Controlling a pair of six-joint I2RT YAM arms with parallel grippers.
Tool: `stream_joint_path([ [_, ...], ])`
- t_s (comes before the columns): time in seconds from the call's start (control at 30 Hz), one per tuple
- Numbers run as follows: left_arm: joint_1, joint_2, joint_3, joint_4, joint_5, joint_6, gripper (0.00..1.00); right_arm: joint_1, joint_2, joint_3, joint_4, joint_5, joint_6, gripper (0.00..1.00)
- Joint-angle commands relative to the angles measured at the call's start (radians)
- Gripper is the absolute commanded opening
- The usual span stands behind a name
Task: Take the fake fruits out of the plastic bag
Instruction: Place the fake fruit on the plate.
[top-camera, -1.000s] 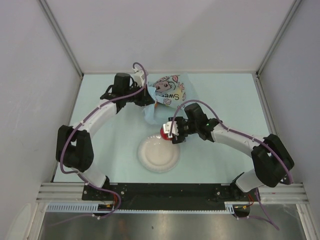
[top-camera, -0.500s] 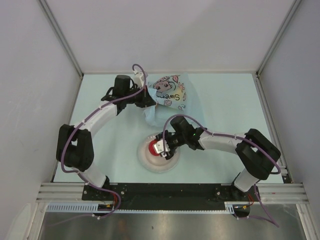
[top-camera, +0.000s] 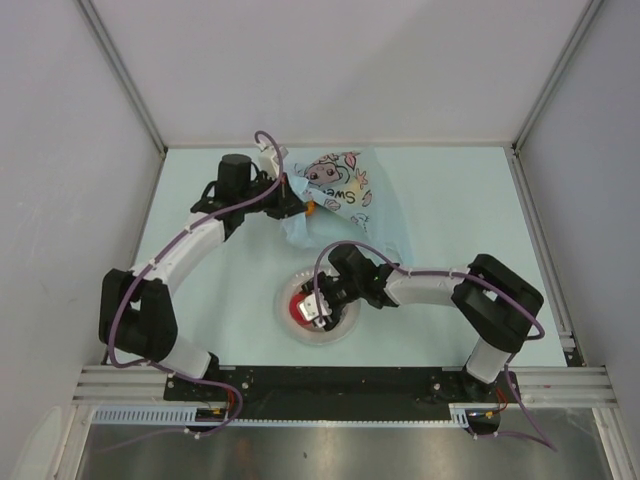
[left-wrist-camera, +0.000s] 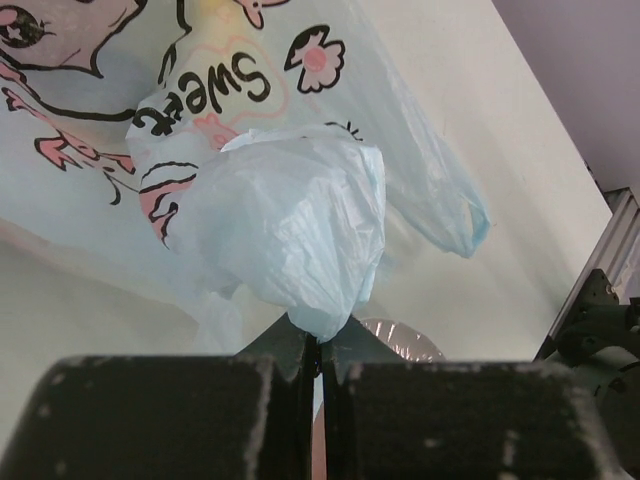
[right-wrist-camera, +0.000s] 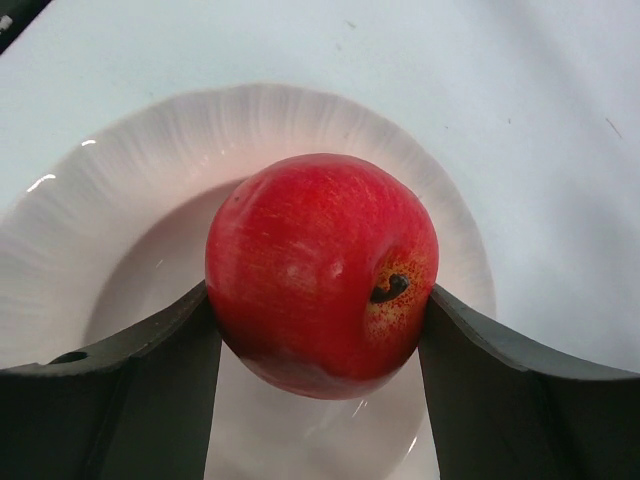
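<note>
The apple (right-wrist-camera: 322, 272) is clamped between the right fingers (right-wrist-camera: 120, 410) low over the plate (right-wrist-camera: 110, 190), seemingly for release; contact cannot be judged. Beyond, on the desk (left-wrist-camera: 500, 130), the bag (left-wrist-camera: 290, 230) is pinched by the left fingers (left-wrist-camera: 200, 420), probably to be steadied.

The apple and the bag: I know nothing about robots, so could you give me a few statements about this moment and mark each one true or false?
1. The right gripper holds a red apple between its fingers, over the white plate. True.
2. The left gripper is open and clear of everything. False: it is shut on a bunched fold of the blue bag.
3. A banana lies on the plate. False: the apple is the only fruit showing there.
4. The bag carries dark lettering and pink flowers. True.
</note>
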Motion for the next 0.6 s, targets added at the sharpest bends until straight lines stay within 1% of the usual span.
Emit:
stream_joint_path([
  [0.0, 0.022, -0.042, 0.014, 0.021, -0.015, 0.031, 0.0, 0.031, 0.014, 0.019, 0.017, 0.008, 0.023, 0.71],
  [0.03, 0.033, -0.042, 0.023, 0.018, -0.014, 0.031, 0.0, 0.033, 0.013, 0.02, 0.011, 0.009, 0.026, 0.82],
  [0.07, 0.036, -0.042, 0.028, 0.018, -0.012, 0.03, 0.0, 0.033, 0.004, 0.02, 0.006, 0.008, 0.034, 0.98],
  [0.1, 0.041, -0.042, 0.034, 0.016, -0.011, 0.028, 0.0, 0.03, -0.006, 0.019, 0.006, 0.008, 0.045, 1.0],
  [0.2, 0.045, -0.046, 0.043, 0.009, 0.006, 0.025, 0.0, 0.001, -0.061, 0.019, -0.027, -0.01, 0.045, 1.0],
  [0.27, 0.047, -0.052, 0.037, 0.009, 0.018, 0.014, 0.0, -0.018, -0.117, 0.019, -0.067, -0.018, 0.005, 1.0],
  [0.3, 0.047, -0.053, 0.032, 0.009, 0.02, 0.01, 0.0, -0.028, -0.136, 0.02, -0.133, -0.02, -0.009, 1.0],
  [0.37, 0.047, -0.064, 0.016, 0.021, 0.026, -0.003, 0.0, -0.071, -0.186, 0.023, -0.19, -0.021, -0.044, 1.0],
  [0.47, 0.047, -0.082, -0.021, 0.044, 0.031, -0.022, 0.0, -0.131, -0.28, 0.051, -0.346, -0.027, -0.082, 1.0],
  [0.5, 0.045, -0.085, -0.032, 0.05, 0.034, -0.024, 0.0, -0.145, -0.321, 0.077, -0.435, -0.023, -0.087, 1.0],
  [0.57, 0.047, -0.088, -0.032, 0.05, 0.043, -0.016, 0.0, -0.183, -0.354, 0.097, -0.501, -0.012, -0.089, 1.0],
])
